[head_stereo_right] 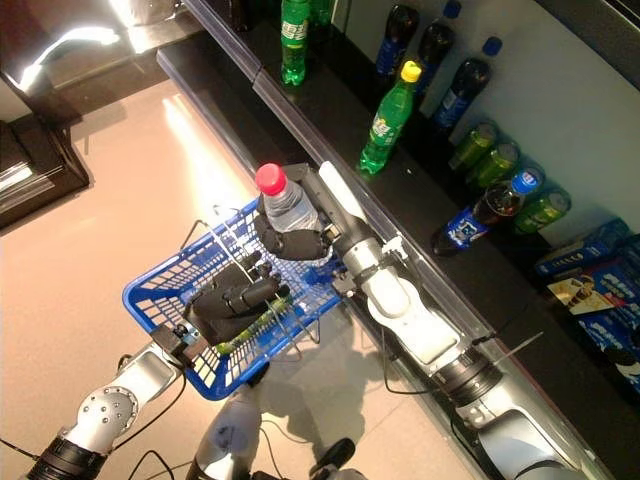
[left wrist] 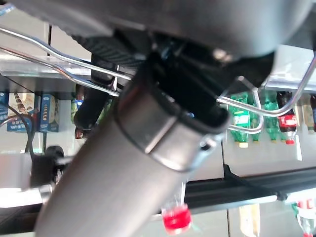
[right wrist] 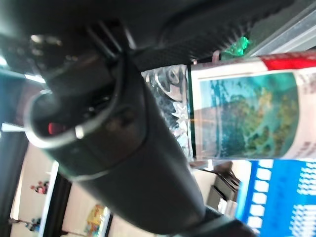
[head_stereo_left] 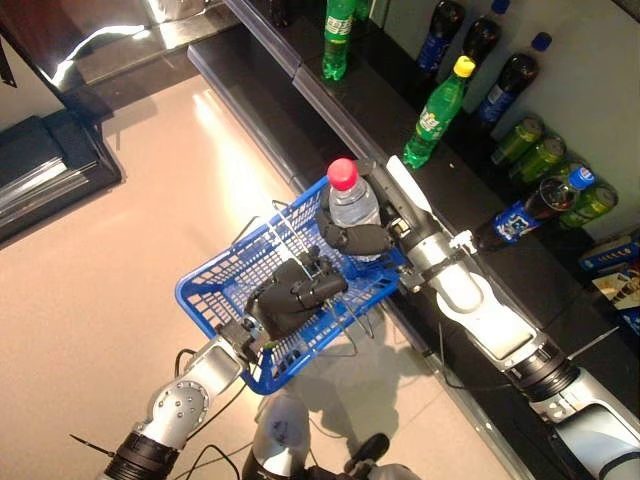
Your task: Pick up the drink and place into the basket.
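The drink is a clear water bottle (head_stereo_left: 352,205) with a red cap and a blue-green label (right wrist: 247,116). My right hand (head_stereo_left: 358,240) is curled round the bottle's body and holds it upright over the far side of the blue basket (head_stereo_left: 215,283). My left hand (head_stereo_left: 292,292) is shut on the basket's thin wire handles (left wrist: 59,59) and holds the basket up in front of me. The bottle's lower part is hidden behind my right hand and the basket rim. The bottle also shows in the right eye view (head_stereo_right: 285,205).
A dark shelf (head_stereo_left: 400,110) runs along the right with green bottles (head_stereo_left: 437,112), dark cola bottles (head_stereo_left: 505,85) and green cans (head_stereo_left: 535,155). A dark bottle with a blue label (head_stereo_left: 535,207) stands on it. Pale floor (head_stereo_left: 130,230) lies to the left, with a dark cabinet (head_stereo_left: 45,165) beyond.
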